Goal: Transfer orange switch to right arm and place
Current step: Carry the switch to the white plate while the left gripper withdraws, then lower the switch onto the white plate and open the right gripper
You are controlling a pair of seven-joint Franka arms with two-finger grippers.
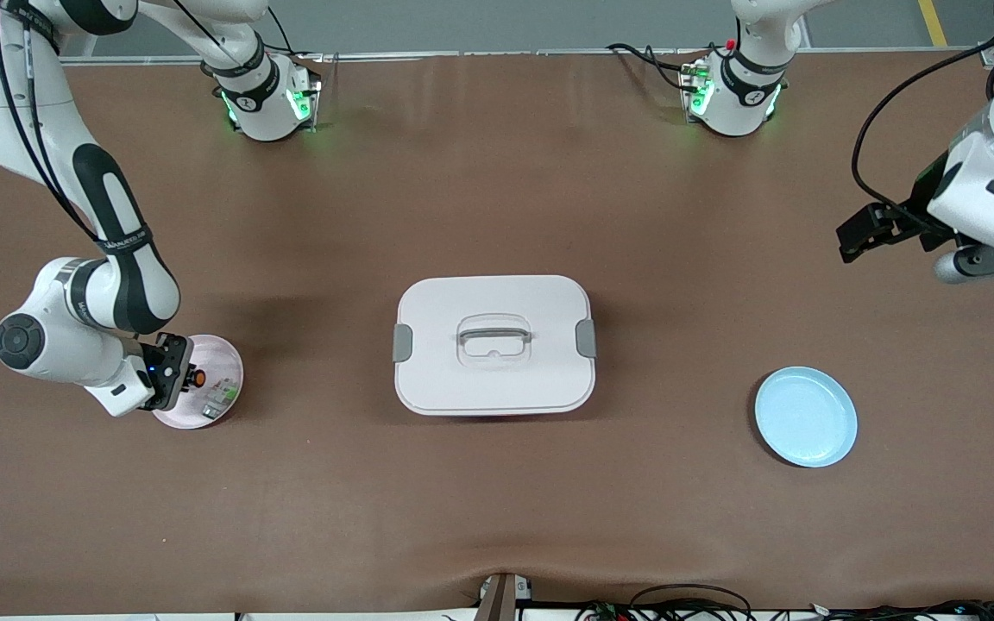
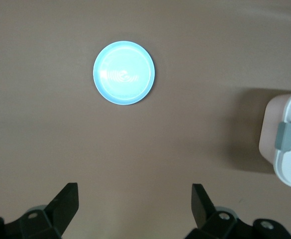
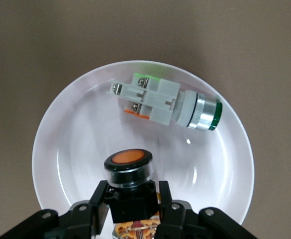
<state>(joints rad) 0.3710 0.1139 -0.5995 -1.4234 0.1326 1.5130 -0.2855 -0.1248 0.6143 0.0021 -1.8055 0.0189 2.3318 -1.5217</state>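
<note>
Orange switch (image 3: pixel 128 172) is sitting clamped between the closed fingers of the right gripper (image 3: pixel 131 206), its orange cap facing up and its black body pinched just below the collar, over the pink plate (image 3: pixel 68 149) at the right arm's end of the worktop. Beside it on that plate a white-and-green switch (image 3: pixel 167 102) is lying on its side, close to the held part but apart from it.

Judging from this, the placing step is in hand: the arm is needing to lower the switch straight down onto a bare part of the plate, keeping clear of the neighbour so it is not being nudged, and to spread the fingers only once the base is bearing on the dish.

Left gripper (image 2: pixel 135 209) is drawing back, fingers spread wide and holding nothing, over bare worktop near the blue plate (image 2: pixel 124 72). The white lidded box (image 1: pixel 494 343) is standing mid-worktop between the two plates.
</note>
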